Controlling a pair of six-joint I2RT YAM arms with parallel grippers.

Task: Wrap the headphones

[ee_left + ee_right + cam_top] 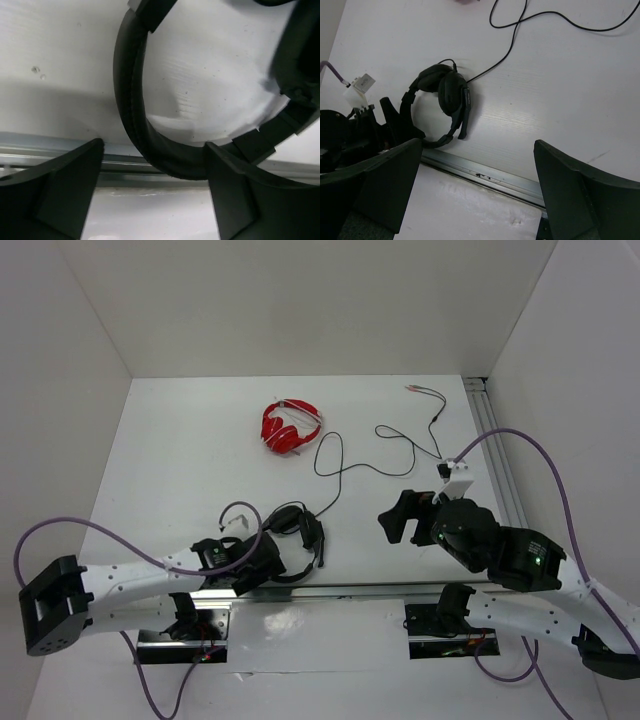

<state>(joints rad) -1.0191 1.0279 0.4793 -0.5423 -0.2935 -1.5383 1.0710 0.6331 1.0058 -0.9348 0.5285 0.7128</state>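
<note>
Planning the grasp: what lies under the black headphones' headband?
White table and a metal rail show beneath the headband. Whatever lies under the earcups is covered.

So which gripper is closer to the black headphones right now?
Left. The left gripper is open at the headphones, fingers either side of the headband. The right gripper, also open, hangs off to their right, clearly apart.
</note>
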